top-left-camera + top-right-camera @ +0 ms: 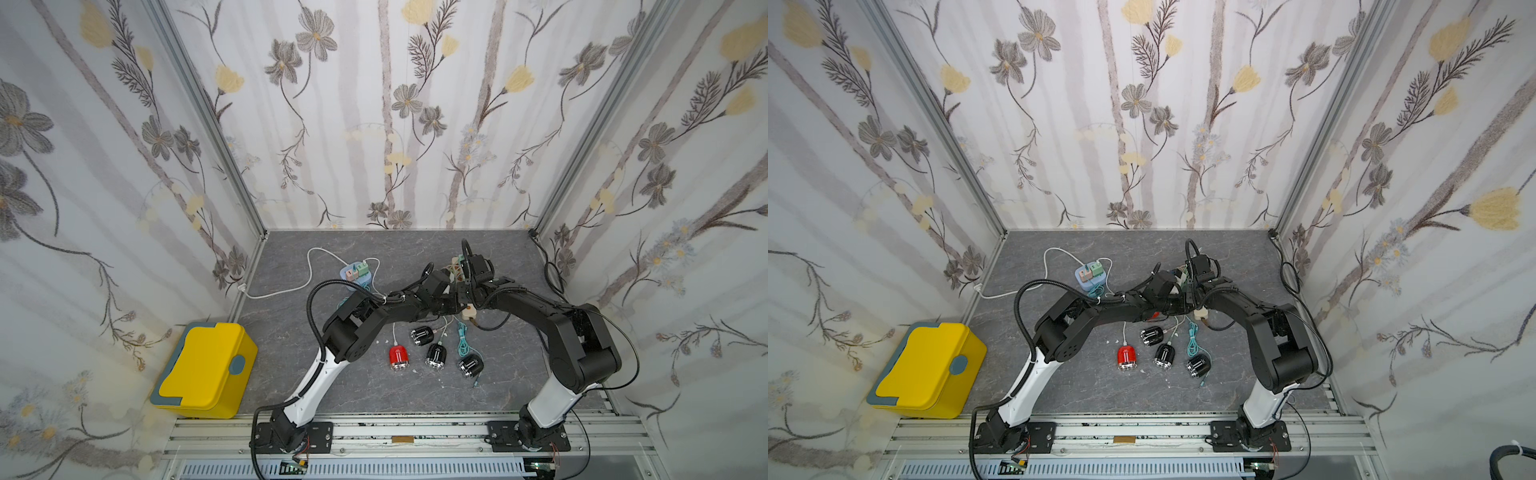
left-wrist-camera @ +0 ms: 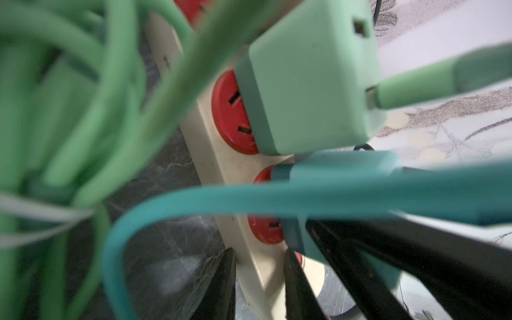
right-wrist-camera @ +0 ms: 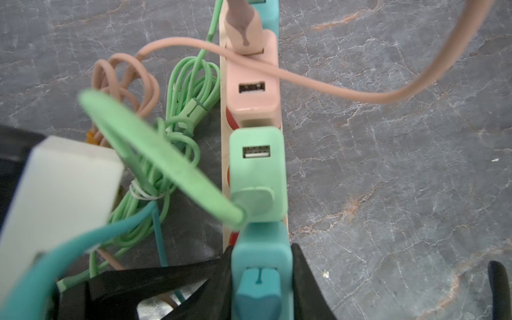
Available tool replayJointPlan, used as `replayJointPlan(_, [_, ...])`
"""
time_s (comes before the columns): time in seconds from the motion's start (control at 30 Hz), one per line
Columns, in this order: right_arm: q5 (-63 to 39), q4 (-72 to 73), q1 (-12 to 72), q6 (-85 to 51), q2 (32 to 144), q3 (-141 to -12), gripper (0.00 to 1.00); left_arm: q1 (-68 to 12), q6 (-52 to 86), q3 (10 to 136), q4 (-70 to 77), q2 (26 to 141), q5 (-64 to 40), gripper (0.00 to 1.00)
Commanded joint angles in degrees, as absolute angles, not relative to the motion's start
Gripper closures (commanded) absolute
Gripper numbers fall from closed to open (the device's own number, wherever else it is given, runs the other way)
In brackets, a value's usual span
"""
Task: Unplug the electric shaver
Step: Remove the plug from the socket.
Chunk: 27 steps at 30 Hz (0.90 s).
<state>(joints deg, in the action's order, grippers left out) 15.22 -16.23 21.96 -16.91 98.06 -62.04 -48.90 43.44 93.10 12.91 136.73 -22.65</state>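
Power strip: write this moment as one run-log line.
left gripper holds power strip | right gripper grips teal charger | teal charger plugged in

In both top views the two arms' wrists cover most of the power strip (image 1: 469,311) (image 1: 1201,312) and everything plugged into it. The thin cables from the shavers (image 1: 422,336) run under the arms and cannot be traced to a plug.

In the left wrist view a green cable bundle (image 2: 69,110) is a near blur. A teal cable (image 2: 277,196) crosses out of focus, and the left claw (image 2: 259,266) runs off the picture's edge.

In the right wrist view the teal adapter (image 3: 261,277), between the fingers of the right claw (image 3: 261,249), is cut off at the edge. A white block (image 3: 61,188) is too blurred to name.
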Motion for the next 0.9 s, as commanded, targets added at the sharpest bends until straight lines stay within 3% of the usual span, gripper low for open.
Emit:
replayJointPlan(0.0, [14.9,-14.9,24.1,-16.2,98.4,-62.8,0.93,-49.1,42.3,92.5,2.1,138.2,-16.1,0.77])
replayJointPlan(0.3, [17.4,-14.5,24.8,-15.1,97.8,-62.4,0.95,-49.2,42.6,92.0,2.7,138.1,-16.3,0.78])
replayJointPlan(0.73, [-10.2,-5.3,14.6,-20.5,93.5,-56.8,0.96,-48.5,42.6,90.5,3.3,136.5,-16.0,0.78])
replayJointPlan(0.87, [-12.4,-5.2,13.6,-20.4,93.8,-57.2,0.96,-48.5,42.4,90.7,3.2,136.5,-16.0,0.78])
